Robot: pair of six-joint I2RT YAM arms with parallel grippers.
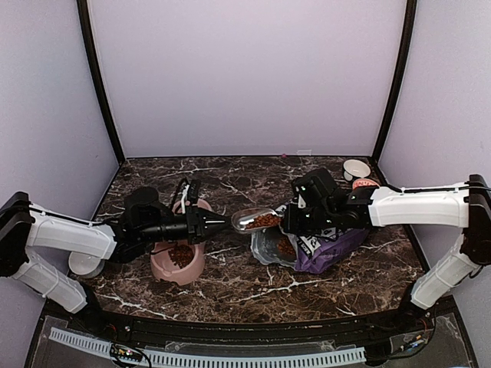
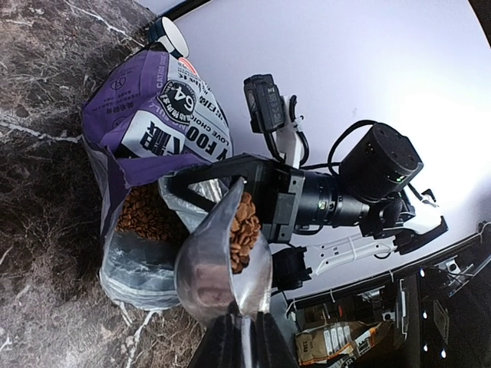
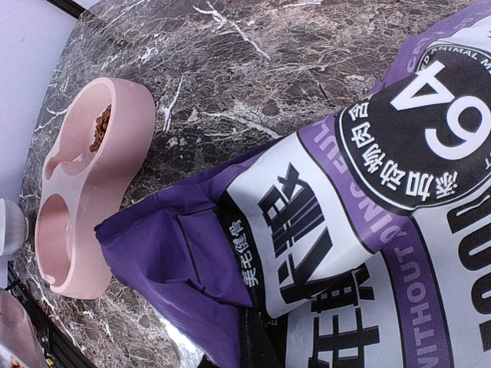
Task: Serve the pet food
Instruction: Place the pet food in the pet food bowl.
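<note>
**Loaded scoop hangs between bag and bowl**

The left fingers (image 2: 221, 345) are pressed on the thin handle of a clear plastic scoop (image 2: 211, 264), pinching it at the bottom edge of the left wrist view. The pet food (image 2: 244, 230) sits heaped in the scoop's trough, up against its open lip. From above, the scoop hangs left of the bag mouth, with bare worktop (image 1: 253, 284) below and the pink double bowl (image 1: 161, 268) further left. One of the bowl's compartments already holds some kibble and the other looks empty. The right fingers (image 2: 199, 175) are closed on the edge of the purple-and-white bag (image 2: 146, 115), holding its mouth up. More kibble shows inside its clear lining.

The likely trouble is spillage. The pinch on the narrow handle could let the scoop roll or dip, and pellets would slide off the open lip onto the marble short of the bowl. If the right fingers slip, the bag could slump and shed kibble as well.

On the bag, a large "64" sits in a black roundel ringed with Chinese characters. "WITHOUT", "LOVE CHOIC" and part of "FOO" are also readable, along with bold Chinese lettering.
</note>
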